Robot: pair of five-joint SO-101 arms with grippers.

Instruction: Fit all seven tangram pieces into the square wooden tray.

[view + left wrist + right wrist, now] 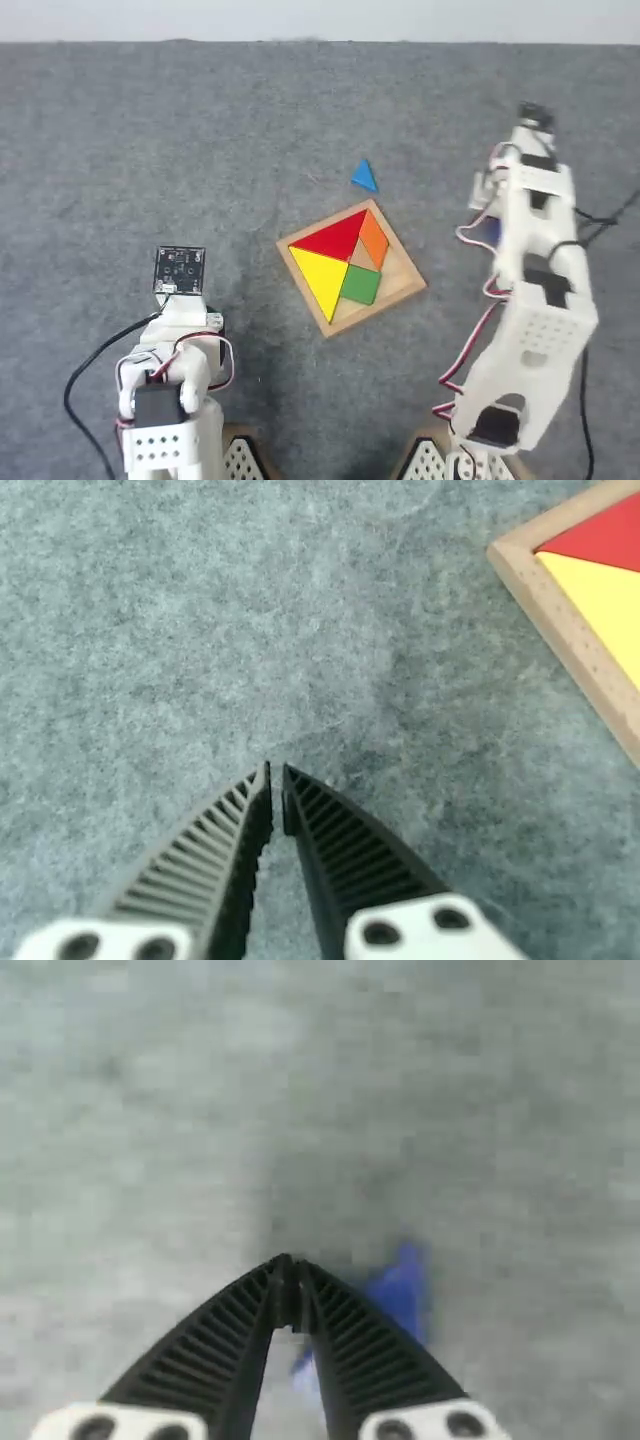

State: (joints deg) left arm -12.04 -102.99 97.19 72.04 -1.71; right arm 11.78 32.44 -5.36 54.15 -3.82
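Pieces of the tangram lie partly fitted in the square wooden tray, which sits turned like a diamond near the middle of the grey tabletop in the high view. Inside it a red triangle fills the upper part, a yellow triangle lies against its lower left edge, an orange piece runs along the upper right side, and a green square sits below that; bare wood shows around the green square. A small blue triangle rests loose on the tabletop just above the tray's top corner.

The left arm stands at the lower left of the high view, well apart from the tray. Its left end effector points at bare felt with its fingers almost together, a thin slit between the tips.

The right arm stretches up the right side. The right end effector has its tips pressed together, with a blue piece lying just beyond them on the felt; whether they touch it cannot be told.
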